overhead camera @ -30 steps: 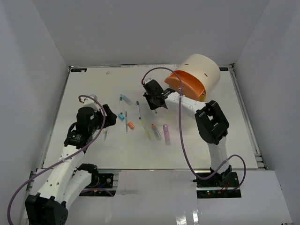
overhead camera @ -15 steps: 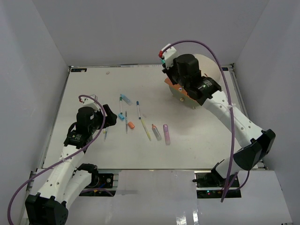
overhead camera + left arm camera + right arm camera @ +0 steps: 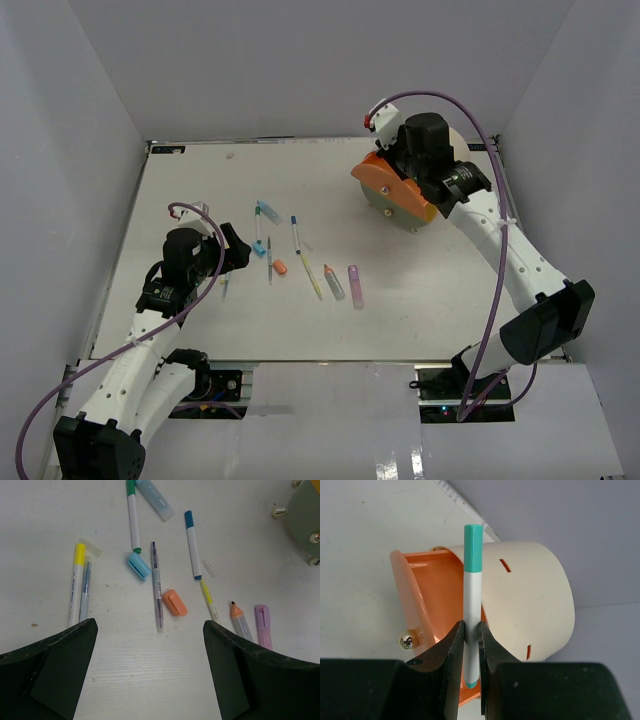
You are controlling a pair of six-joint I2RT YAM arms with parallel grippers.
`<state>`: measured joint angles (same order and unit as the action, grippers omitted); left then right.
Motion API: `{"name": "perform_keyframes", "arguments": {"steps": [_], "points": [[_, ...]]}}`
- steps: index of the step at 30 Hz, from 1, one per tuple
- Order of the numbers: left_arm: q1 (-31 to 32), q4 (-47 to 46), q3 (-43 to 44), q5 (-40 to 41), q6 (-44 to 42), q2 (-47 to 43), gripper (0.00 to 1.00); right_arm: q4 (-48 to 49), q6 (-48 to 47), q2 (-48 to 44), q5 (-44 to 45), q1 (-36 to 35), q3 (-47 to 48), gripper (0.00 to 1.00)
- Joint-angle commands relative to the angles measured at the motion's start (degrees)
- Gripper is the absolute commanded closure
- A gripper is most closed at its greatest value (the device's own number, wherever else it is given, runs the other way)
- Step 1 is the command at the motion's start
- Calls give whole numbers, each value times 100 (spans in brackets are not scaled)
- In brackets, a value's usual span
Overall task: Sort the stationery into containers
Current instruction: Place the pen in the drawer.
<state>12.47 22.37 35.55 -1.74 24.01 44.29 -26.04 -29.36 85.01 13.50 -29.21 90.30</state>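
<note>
Right wrist: slim teal-capped pen, glossy orange drawer.

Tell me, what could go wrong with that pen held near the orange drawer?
1. The pen is pinched off-centre by the right gripper, so it might swivel or slip.
2. Dropped from here, it may strike the rim of the open orange drawer or the cylinder and bounce onto the table.

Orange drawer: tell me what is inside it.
The part of the orange drawer interior that shows looks bare. The right hand holds a teal-capped pen across the opening. Pen and fingers cover the rest, so anything lying there cannot be seen.
</note>
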Motion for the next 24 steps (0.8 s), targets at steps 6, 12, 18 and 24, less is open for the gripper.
{"name": "perform_keyframes", "arguments": {"steps": [6, 12, 18, 24], "points": [[-34, -13, -13, -81, -37, -88, 2, 108, -87, -55, -260, 188, -267, 83], [-25, -22, -13, -81, -45, -79, 2, 126, -34, -11, -277, 241, -355, 76], [-34, -22, -4, -81, -46, -52, 2, 126, 36, -29, -348, 276, -364, 56], [-34, -22, -4, -107, -28, -26, 2, 108, 185, -116, -339, 267, -241, 30]]}}
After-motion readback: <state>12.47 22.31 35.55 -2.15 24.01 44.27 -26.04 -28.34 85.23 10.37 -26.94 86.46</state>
